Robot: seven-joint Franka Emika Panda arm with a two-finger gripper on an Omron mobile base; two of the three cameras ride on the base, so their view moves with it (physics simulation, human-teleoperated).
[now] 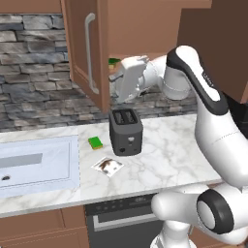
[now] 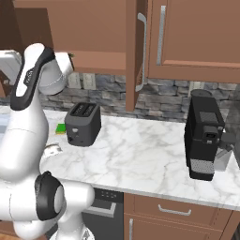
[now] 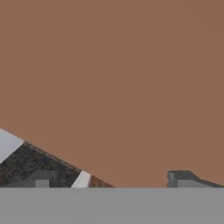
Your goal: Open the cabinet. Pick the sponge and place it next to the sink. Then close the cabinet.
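Note:
The cabinet stands open: its left door [image 1: 82, 43] is swung out toward me, and its right door [image 2: 132, 70] is seen edge-on. A small dark green sponge [image 1: 114, 61] lies on the cabinet shelf, just past the left door's edge. My gripper [image 1: 115, 76] reaches into the opening just below and beside the sponge, partly hidden by the door. In the hand view the gripper [image 3: 111, 181] is open, its fingertips [image 3: 41, 178] far apart against a brown panel, nothing between them. The sink [image 1: 72, 160] lies at the counter's left end.
A dark toaster [image 1: 125, 131] stands on the marble counter under my hand. A light-green sponge [image 1: 95, 142] and a small packet [image 1: 107, 166] lie between toaster and sink. A black coffee machine [image 2: 204, 136] stands at the right, under a single-door cabinet [image 2: 187, 37].

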